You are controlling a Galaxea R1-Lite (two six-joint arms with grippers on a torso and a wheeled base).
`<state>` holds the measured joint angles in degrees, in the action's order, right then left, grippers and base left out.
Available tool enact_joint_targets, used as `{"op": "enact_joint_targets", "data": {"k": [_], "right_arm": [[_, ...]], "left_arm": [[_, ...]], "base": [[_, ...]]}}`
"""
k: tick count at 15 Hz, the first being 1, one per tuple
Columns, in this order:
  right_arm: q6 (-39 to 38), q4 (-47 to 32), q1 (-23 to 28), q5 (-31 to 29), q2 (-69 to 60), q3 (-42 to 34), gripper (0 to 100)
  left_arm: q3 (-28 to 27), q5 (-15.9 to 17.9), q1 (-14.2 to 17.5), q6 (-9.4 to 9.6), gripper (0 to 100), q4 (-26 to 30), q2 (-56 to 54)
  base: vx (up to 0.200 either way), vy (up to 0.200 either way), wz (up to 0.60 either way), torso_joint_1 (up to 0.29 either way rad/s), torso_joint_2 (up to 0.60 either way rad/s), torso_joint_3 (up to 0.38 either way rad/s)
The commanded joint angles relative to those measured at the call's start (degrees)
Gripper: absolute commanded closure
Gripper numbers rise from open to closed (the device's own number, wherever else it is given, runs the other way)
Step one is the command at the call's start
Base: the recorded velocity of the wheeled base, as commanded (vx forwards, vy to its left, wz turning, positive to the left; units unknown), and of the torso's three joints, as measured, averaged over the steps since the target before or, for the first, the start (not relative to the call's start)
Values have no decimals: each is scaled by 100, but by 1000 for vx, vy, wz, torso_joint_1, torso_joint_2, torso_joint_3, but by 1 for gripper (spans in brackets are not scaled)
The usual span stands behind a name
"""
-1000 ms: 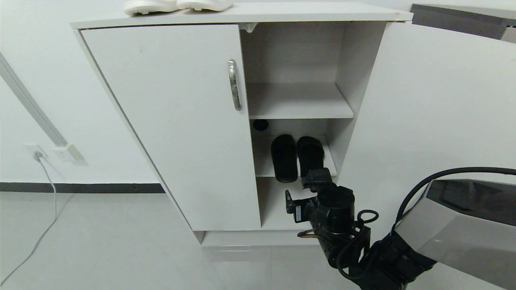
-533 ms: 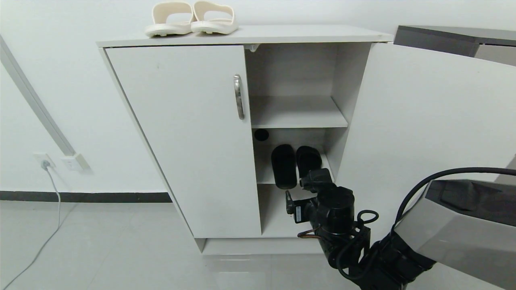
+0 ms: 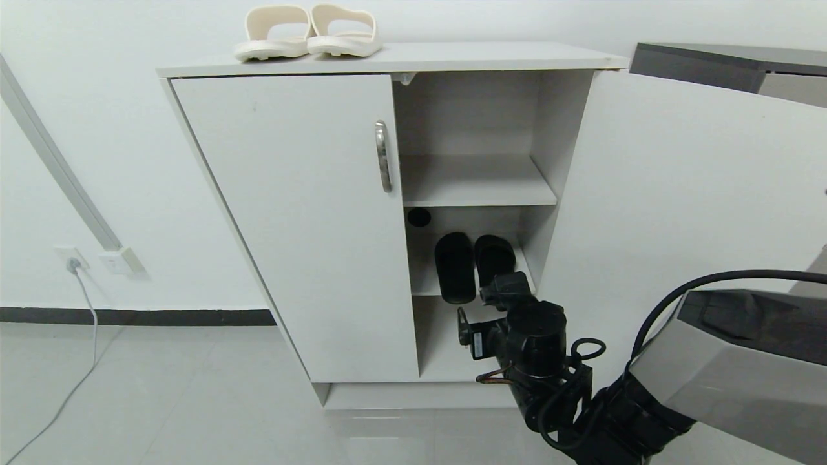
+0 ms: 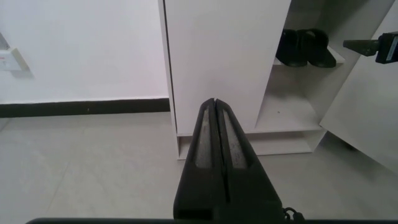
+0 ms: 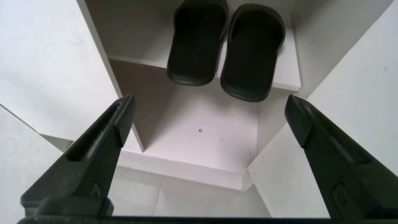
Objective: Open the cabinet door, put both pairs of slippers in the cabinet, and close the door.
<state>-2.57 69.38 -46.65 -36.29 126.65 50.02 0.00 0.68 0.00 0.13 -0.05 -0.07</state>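
The right gripper (image 5: 209, 106) hangs in front of the open half of the cabinet (image 3: 452, 57), with its two fingers wide apart and nothing between them. Just ahead of it and a little higher, the pair of black slippers (image 5: 249, 53) lies side by side on the middle shelf (image 5: 285, 81), the heels at the front edge. The slippers and the gripper are not touching. On the right of this gripper stands the open door (image 3: 678, 194), swung far outward; on its left is the closed door (image 3: 297, 213) with a metal handle (image 3: 383, 157). High above the gripper and to its left, the cream slippers (image 3: 336, 39) rest on the top of the cabinet. The left gripper (image 4: 214, 106) has its fingers pressed together, empty, and it is held back over the floor (image 3: 161, 400), pointing toward the closed door.
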Motion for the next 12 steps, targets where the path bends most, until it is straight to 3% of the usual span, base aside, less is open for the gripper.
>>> {"op": "enact_joint_targets", "data": {"k": [1, 12], "right_arm": [[29, 6, -2, -1, 18, -10, 0], [46, 32, -10, 52, 9, -168, 0]], "left_arm": [[0, 2, 0, 4, 100, -4, 7], [0, 2, 0, -5, 100, -4, 7]], "base": [[0, 0, 0, 0, 0, 0], [0, 200, 0, 2, 1, 5]]}}
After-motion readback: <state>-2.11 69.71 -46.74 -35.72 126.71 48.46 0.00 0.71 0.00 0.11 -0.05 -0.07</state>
